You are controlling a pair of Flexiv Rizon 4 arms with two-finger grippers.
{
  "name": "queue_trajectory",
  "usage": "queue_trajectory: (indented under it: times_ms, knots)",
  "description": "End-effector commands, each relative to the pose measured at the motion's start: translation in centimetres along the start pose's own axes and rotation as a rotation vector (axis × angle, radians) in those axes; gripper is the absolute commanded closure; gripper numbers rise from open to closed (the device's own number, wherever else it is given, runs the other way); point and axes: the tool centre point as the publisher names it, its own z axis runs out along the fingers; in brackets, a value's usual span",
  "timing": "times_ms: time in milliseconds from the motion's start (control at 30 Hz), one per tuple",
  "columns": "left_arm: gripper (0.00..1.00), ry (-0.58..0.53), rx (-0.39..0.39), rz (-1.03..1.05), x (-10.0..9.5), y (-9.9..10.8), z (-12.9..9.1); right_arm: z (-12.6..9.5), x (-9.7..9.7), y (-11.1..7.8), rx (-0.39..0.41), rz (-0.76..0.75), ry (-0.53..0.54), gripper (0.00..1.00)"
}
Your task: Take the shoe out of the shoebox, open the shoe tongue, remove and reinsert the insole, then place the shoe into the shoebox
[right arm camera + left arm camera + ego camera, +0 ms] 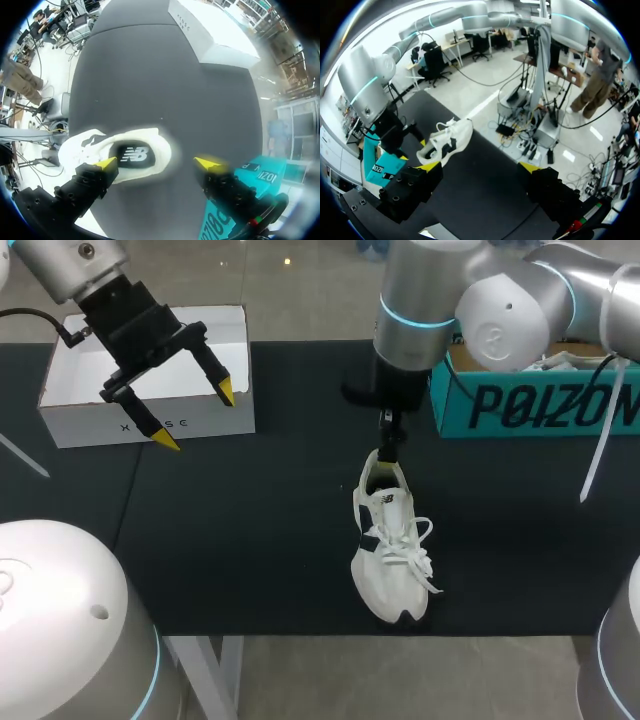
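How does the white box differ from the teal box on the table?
The white box is plain with small print, the teal box bears large dark letters. The white box stands at the left back of the table, the teal box at its right back, partly behind the right arm. Both are open-topped.

White shoe (390, 550), teal shoebox (530, 405)
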Motion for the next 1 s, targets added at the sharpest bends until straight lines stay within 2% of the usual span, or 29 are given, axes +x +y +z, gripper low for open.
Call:
queue_trajectory:
  times_ms: [33, 233, 733, 1000]
  knots:
    - [0.00, 0.003, -0.002, 0.000, 0.0, 0.0, 0.0, 0.9, -0.4, -0.4, -0.020, -0.013, 0.022, 0.00]
    - [0.00, 0.003, -0.002, 0.000, 0.0, 0.0, 0.0, 1.9, 0.0, -0.5, -0.013, -0.032, 0.025, 0.00]
    - [0.00, 0.003, -0.002, 0.000, 0.0, 0.0, 0.0, 4.5, -0.7, -0.1, -0.027, -0.036, 0.046, 0.00]
    - [0.00, 0.003, -0.002, 0.000, 0.0, 0.0, 0.0, 4.9, -1.2, -0.1, -0.024, -0.033, 0.046, 0.00]
